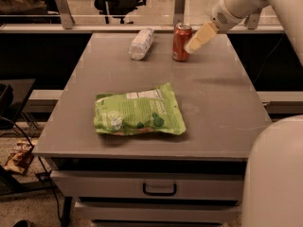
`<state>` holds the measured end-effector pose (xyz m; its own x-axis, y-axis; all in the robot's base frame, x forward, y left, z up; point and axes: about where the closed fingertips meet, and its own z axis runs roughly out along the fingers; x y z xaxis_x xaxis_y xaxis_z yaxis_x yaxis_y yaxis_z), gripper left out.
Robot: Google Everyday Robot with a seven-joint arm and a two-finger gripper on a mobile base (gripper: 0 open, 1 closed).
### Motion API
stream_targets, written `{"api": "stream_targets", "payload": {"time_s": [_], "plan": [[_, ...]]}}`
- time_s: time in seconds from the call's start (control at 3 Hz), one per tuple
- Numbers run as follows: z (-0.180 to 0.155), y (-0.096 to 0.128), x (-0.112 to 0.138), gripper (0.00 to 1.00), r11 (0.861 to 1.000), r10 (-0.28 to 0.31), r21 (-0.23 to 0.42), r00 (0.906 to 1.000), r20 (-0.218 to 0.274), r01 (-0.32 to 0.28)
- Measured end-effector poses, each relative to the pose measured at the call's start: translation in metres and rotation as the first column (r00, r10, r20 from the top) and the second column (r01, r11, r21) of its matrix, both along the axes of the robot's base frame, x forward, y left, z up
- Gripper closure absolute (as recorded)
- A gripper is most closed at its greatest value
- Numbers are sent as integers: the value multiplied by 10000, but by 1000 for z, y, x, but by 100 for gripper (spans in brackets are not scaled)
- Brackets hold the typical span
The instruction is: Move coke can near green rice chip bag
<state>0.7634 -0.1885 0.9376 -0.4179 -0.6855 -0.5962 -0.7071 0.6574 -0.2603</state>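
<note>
The coke can [181, 42] stands upright at the far middle of the grey table [213, 108], red with a silver top. The green rice chip bag [137, 111] lies flat in the near-left middle of the table, well in front of the can. My gripper [197, 39] comes in from the upper right on the white arm. Its cream tip is right beside the can's right side, at about the height of the can's top. It holds nothing that I can see.
A clear crinkled plastic bottle [141, 43] lies on its side left of the can. A drawer with a handle [159, 189] sits under the table top. The robot's white body [274, 174] fills the lower right. A rail [118, 17] and chairs stand behind the table.
</note>
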Motion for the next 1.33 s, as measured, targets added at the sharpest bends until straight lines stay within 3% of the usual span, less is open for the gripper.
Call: {"api": "stream_targets", "payload": {"time_s": [0.33, 1.0, 1.33], "plan": [[-5, 15, 27, 0, 9982, -173, 586, 9995, 277, 157], [-18, 36, 61, 0, 9888, -377, 1460, 9987, 342, 323], [-23, 44, 68, 15, 9850, -386, 1692, 9990, 240, 339]]}}
